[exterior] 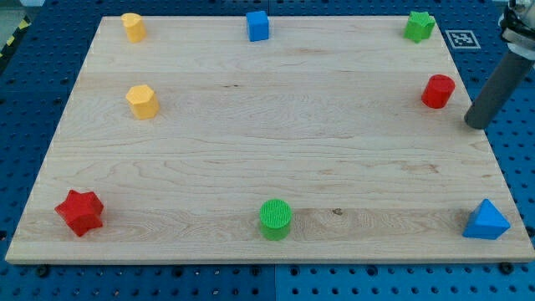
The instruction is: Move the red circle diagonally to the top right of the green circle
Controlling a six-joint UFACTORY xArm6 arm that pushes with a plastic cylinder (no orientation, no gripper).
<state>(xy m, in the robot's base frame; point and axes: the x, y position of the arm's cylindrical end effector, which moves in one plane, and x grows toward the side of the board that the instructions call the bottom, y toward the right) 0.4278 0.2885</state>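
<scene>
step in hand: approach. my tip, the lower end of the dark rod, sits at the right edge of the frame, just right of the red circle block and apart from it; there are no fingers, so nothing is gripped. the red circle stands at the upper right of the pale wooden board, near its right edge. the green circle block sits at lower centre, well apart.

next move, as judged: push the red circle down and left, stopping up and right of the green circle. the board's middle is open; the blue triangle block at lower right lies off the path.
</scene>
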